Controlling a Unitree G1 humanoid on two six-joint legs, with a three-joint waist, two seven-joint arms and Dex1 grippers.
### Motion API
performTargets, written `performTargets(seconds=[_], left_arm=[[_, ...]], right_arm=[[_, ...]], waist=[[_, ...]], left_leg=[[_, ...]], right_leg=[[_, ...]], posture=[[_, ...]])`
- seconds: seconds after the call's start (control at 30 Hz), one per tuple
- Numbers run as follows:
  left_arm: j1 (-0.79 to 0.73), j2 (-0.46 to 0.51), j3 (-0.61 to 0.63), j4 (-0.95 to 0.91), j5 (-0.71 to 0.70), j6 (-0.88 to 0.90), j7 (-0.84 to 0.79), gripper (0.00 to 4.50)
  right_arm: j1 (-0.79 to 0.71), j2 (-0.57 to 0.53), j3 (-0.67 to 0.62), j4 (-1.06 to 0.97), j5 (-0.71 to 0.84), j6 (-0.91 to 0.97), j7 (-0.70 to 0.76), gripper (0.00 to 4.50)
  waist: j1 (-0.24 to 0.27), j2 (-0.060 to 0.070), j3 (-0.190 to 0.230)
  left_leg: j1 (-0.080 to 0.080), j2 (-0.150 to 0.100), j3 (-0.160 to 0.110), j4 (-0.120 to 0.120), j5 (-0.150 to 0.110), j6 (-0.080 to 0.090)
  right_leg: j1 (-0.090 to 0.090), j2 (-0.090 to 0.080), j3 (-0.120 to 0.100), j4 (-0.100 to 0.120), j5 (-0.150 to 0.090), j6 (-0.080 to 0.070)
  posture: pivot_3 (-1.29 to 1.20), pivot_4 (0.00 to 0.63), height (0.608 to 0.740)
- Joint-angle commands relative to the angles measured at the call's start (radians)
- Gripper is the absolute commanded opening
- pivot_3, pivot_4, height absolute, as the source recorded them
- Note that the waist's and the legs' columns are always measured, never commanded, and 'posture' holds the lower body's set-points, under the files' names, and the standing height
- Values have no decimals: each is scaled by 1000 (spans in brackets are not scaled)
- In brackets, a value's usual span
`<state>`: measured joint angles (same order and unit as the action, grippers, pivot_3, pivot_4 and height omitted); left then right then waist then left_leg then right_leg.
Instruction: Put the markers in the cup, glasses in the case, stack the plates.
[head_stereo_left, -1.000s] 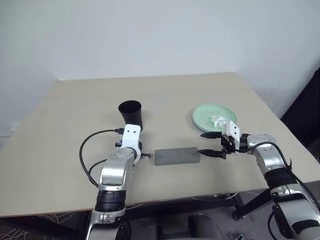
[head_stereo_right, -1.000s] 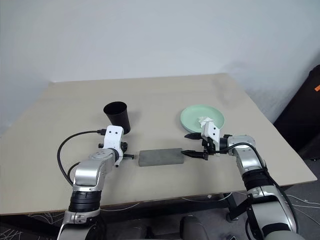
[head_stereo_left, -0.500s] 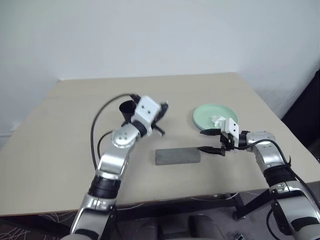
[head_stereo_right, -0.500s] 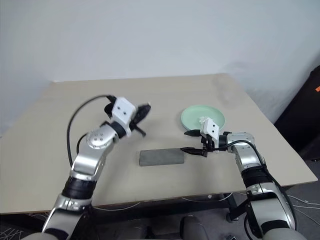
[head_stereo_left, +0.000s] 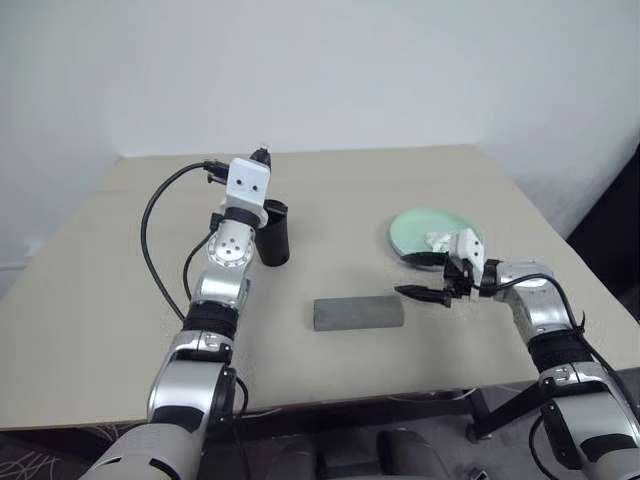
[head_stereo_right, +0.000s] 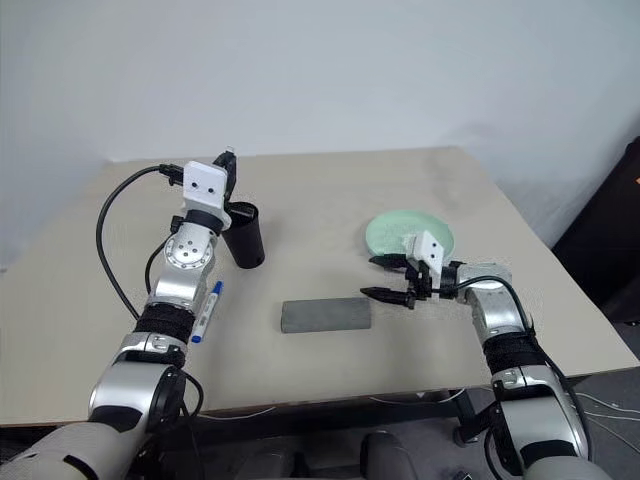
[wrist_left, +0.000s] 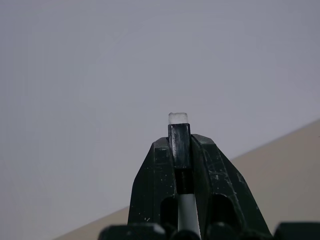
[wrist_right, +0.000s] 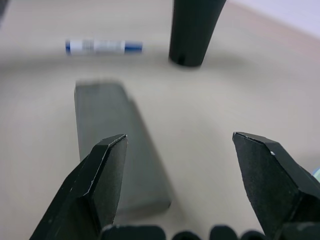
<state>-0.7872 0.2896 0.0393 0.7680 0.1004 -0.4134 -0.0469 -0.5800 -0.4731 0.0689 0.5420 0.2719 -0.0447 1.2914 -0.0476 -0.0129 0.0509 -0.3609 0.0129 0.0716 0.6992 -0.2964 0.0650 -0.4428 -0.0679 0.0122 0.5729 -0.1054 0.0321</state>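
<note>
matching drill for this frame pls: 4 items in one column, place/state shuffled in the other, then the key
Items:
1. dark marker
2. blue-capped marker
3. case
4. right end effector

Place/state:
A. lying flat on the table, on the robot's left
B. open, holding nothing, beside the mint plate
C. pinched in the shut left end effector, raised near the cup
D. lid shut, mid-table between the two arms

Pairs: 1-C, 2-A, 3-D, 4-B

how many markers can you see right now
2. A white marker with a blue cap lies on the table beside the left arm. A dark marker is clamped in the left pincer, raised near the cup. None seem hidden.
</note>
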Motion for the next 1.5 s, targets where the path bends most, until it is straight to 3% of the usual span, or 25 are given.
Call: performTargets(seconds=[0.03,0.23,0.27,0.4,0.73,0.8,1.07,1.27,1.5], left_arm=[[-65,10,16,77,-2,-112,19,21],[-110,8,17,217,-3,-195,19,21],[-116,6,18,235,-4,-201,21,772],[-132,2,16,277,4,-227,34,2064],[-113,4,58,194,-59,-164,8,2064],[-78,15,89,79,-90,-56,31,2064],[143,30,186,-606,-174,664,98,2064],[257,111,186,-905,-190,1084,36,2064],[373,125,214,-1101,-248,1480,1,2064]], right_arm=[[-3,-7,-34,-62,41,30,4,3658],[18,-7,-41,-93,46,54,-2,3658],[21,-6,-41,-97,46,56,-5,3658],[27,-7,-42,-106,46,60,-9,3658],[33,-10,-40,-121,42,62,-11,3658],[37,-13,-40,-128,42,63,-10,3658],[48,-15,-34,-129,38,65,-9,3658],[32,-10,-26,-107,33,65,-1,3658],[5,-3,-12,-84,25,62,9,3658]], waist=[[0,0,0],[-1,0,0],[-1,0,0],[-1,0,0],[-1,0,0],[-2,0,0],[-1,0,0],[-4,-1,0],[-4,-1,0]], left_leg=[[0,0,0,0,0,0],[0,0,0,0,0,0],[0,0,0,0,0,0],[0,0,0,0,0,0],[0,0,0,0,0,-1],[0,1,0,0,0,-1],[0,2,-1,-1,-1,-2],[1,2,-1,-1,-1,-3],[2,3,-1,-1,-1,-3]], right_leg=[[0,0,0,0,0,0],[0,0,-1,0,0,0],[0,0,-1,0,0,0],[0,0,-1,0,0,0],[0,-1,-2,0,0,0],[-1,-1,-2,0,0,0],[-2,1,-2,2,0,1],[-1,0,-3,1,0,0],[-1,1,-2,2,-1,-1]], posture=[[0,0,740],[0,0,740],[0,0,740],[0,0,740],[0,0,740],[0,0,740],[0,0,740],[0,0,740],[0,0,740]])
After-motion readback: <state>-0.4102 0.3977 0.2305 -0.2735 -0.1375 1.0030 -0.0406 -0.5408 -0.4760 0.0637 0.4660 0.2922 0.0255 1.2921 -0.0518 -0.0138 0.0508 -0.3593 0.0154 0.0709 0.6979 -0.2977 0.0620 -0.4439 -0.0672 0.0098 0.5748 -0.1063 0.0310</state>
